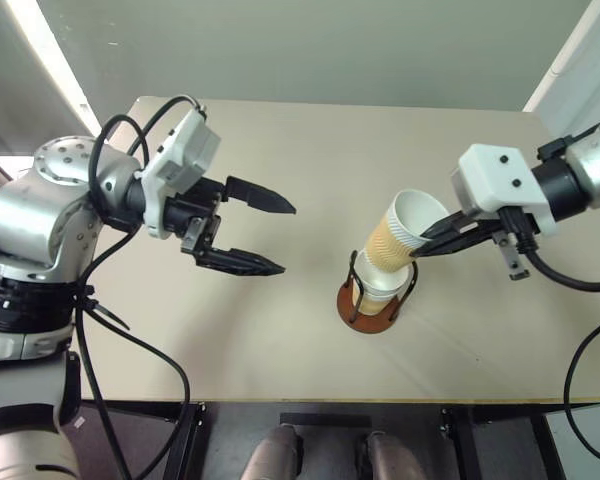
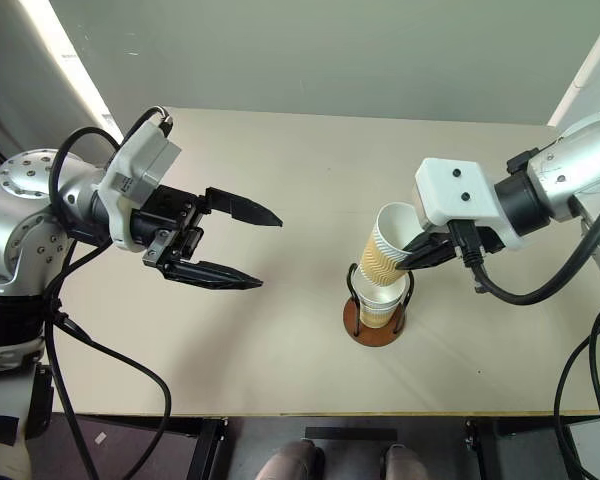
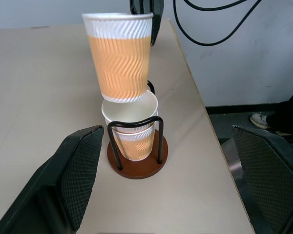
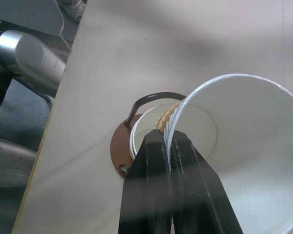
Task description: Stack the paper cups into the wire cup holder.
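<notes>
My right gripper (image 1: 427,240) is shut on the white rim of a tan ribbed paper cup (image 1: 398,238). It holds that cup tilted, just above the wire cup holder (image 1: 369,304). The holder has a reddish-brown disc base (image 3: 136,168) and black wire arches (image 3: 135,122), and two nested paper cups (image 3: 131,111) stand in it. The held cup (image 3: 120,58) has its bottom at the top nested cup's rim; I cannot tell whether they touch. In the right wrist view the fingers (image 4: 156,161) pinch the cup wall (image 4: 244,146). My left gripper (image 1: 288,240) hangs open and empty left of the holder.
The beige table (image 1: 280,130) carries the holder near its front edge (image 1: 280,400), right of centre. Beside the table's edge in the left wrist view, a person's shoe (image 3: 260,120) rests on the floor. Black cables (image 1: 570,275) hang from my right arm.
</notes>
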`<state>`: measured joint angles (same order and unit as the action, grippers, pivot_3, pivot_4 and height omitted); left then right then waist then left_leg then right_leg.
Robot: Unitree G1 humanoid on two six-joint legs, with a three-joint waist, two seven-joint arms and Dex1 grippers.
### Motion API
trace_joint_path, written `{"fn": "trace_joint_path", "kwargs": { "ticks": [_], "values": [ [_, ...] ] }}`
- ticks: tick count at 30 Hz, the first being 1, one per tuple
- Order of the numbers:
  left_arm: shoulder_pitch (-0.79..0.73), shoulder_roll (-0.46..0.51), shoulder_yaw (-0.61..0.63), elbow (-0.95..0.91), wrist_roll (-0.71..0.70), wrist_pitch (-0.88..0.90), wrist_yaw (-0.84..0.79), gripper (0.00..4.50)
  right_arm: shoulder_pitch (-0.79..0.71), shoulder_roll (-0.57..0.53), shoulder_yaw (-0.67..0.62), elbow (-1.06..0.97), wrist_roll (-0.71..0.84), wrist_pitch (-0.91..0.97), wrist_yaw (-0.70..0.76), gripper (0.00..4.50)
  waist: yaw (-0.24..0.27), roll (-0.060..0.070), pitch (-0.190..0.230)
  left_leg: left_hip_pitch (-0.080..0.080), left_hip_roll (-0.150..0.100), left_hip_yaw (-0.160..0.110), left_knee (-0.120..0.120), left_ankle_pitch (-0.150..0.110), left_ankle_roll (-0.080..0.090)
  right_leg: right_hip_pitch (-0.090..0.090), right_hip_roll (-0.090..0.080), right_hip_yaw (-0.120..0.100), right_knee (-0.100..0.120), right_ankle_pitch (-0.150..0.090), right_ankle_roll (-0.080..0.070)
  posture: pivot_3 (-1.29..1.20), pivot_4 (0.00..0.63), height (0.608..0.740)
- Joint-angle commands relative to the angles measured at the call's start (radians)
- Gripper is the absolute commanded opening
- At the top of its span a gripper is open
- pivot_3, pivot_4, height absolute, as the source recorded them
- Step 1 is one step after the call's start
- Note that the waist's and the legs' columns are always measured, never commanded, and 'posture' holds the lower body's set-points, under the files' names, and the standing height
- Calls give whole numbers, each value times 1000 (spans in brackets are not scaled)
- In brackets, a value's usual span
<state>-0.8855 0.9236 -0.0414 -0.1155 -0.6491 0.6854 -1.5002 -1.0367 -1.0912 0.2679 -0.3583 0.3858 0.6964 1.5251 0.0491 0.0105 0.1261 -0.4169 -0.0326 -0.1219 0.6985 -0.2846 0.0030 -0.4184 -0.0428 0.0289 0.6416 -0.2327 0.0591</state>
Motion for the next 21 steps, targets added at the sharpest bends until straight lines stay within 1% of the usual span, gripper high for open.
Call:
{"fn": "trace_joint_path", "kwargs": {
  "ticks": [1, 12, 15, 21],
  "values": [
    [-9, 13, 36, -38, -26, 11, 7, 4500, 2, 2, 9, -20, -28, -25, 4, 25, 0, 0, 0, 0, 0, 0, 0, 0, 0, 0, 0, 0, 0, 0, 0, 0, 150, 740],
    [-25, 34, 14, -35, -9, 3, -8, 4500, 22, 38, 90, -15, -120, -105, 24, 25, -1, 0, 0, 0, 0, 0, 0, 0, 0, 0, 0, 0, 0, 0, 0, 0, 150, 740],
    [-24, 40, 9, -31, -1, -2, -14, 4500, 18, 50, 101, -19, -125, -99, 38, 583, -1, 0, 0, 0, 0, 0, 0, 0, 0, 0, 0, 0, 0, 0, 0, 0, 150, 740],
    [-27, 47, 3, -28, 18, -10, -29, 4500, -4, 85, 88, -2, -131, -91, 29, 2644, -2, 0, 0, 0, 0, 0, 0, 0, 0, 0, 0, 0, 0, 0, 0, 0, 150, 740]
  ]
}}
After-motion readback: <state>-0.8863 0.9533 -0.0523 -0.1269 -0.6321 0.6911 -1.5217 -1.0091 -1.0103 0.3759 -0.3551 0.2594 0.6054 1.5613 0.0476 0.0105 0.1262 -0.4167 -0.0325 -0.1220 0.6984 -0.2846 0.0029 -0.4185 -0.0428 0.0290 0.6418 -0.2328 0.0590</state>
